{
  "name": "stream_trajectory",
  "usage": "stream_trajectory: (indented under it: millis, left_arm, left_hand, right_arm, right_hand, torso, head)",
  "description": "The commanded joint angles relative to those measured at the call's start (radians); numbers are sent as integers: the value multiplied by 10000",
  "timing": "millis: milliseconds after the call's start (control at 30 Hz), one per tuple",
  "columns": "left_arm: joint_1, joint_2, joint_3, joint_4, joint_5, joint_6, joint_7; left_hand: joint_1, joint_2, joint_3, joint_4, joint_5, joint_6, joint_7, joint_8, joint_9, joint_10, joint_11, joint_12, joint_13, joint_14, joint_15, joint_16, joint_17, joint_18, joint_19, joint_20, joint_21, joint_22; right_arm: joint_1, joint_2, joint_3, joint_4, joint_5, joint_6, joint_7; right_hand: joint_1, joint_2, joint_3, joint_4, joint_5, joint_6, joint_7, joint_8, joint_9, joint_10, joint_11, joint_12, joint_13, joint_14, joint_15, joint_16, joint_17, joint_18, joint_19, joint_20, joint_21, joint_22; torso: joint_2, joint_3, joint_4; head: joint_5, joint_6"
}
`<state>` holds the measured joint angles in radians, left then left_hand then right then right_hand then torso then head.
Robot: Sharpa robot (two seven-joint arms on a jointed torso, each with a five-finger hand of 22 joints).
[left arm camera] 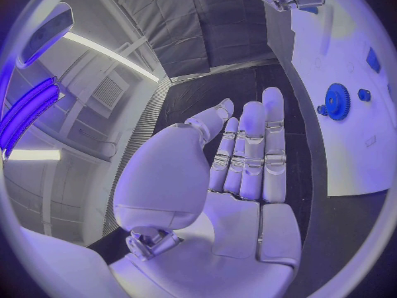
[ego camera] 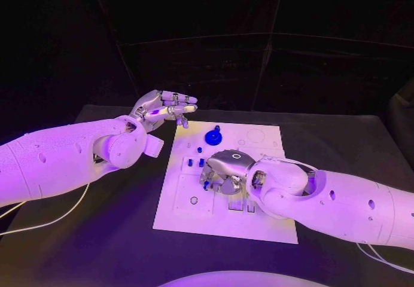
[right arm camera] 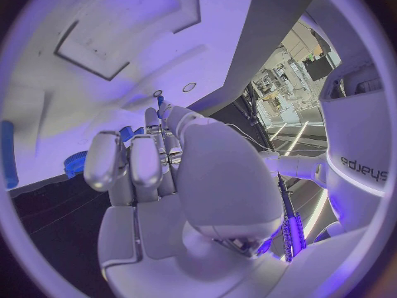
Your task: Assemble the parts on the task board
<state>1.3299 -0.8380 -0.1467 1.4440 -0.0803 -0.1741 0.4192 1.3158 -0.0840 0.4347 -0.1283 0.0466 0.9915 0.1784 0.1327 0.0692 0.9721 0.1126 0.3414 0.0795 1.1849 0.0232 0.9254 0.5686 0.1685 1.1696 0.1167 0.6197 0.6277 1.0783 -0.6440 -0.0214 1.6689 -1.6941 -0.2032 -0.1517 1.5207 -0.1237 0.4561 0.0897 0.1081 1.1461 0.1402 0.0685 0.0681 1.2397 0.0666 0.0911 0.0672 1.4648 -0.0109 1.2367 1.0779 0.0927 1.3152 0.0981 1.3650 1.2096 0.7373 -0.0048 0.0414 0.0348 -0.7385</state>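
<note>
Our right hand point(ego camera: 226, 169) rests low over the middle of the task board point(ego camera: 267, 224), palm down, fingers curled toward the plate. In the right wrist view the fingers point(right arm camera: 132, 165) lie close together, pointing at the white surface, and a small blue piece point(right arm camera: 126, 134) shows just past the fingertips. We cannot tell whether the hand is pinching it or only touching near it.

Our left hand point(ego camera: 162, 110) hovers off the board's far left corner, raised, palm sideways. The left wrist view shows its fingers point(left arm camera: 252, 146) stretched straight and side by side, holding nothing.

Reading the board as a clock face in the head view, with twelve at the far edge, the blue gear point(ego camera: 213, 137) lies flat at about eleven o'clock, with a small blue stub at its far rim. From the right hand it sits toward twelve, near but apart. From the left hand it lies toward four, also near. We judge the two hands about equally close to it.

Small blue pegs point(ego camera: 193, 161) stand just beside the right hand at about ten o'clock from it, upright in the plate.

The board holds cut-outs: round outlines point(ego camera: 255, 136) near the far right corner and slots point(ego camera: 240, 204) at six o'clock from the right hand. We cannot see parts seated in those.

We judge the assembly still in its early part.
</note>
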Motion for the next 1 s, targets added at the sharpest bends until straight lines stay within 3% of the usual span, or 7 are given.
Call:
stream_trajectory:
  millis: [33,500,1000]
  left_arm:
    - [16,8,6,-11,45,40,17]
    - [15,6,5,-46,45,70,-15]
    - [15,-20,5,-39,45,88,-51]
  left_hand:
    - [-47,66,-49,-19,23,90,2,46,-6,71,7,61,-2,-87,4,39,-12,140,-73,29,-45,-11]
    - [-52,68,-61,-18,23,93,0,50,-7,61,8,68,-7,-95,4,41,-25,140,-76,30,-54,-19]
    - [-52,68,-61,-18,23,93,0,50,-7,61,8,68,-7,-95,4,41,-25,140,-76,30,-54,-19]
  right_arm:
    - [9,-41,1,76,-272,142,9]
    - [6,-56,0,97,-678,307,-319]
    - [5,103,-6,127,-788,812,-315]
  right_hand:
    - [-90,8,64,15,59,-47,32,-40,4,2,59,-43,12,247,16,37,-17,-103,49,7,55,10]
    - [-113,0,66,4,63,-46,32,-35,6,8,59,-41,15,247,18,38,-19,-102,46,10,54,7]
    - [-223,-57,58,-47,58,-44,27,-23,12,16,58,-38,23,236,21,23,-56,-97,26,19,44,-10]
  torso:
    - [1,1,0]
    - [2,-14,7]
    - [-2,-16,4]
  head:
    - [9,0]
    - [-3,7]
    - [14,-43]
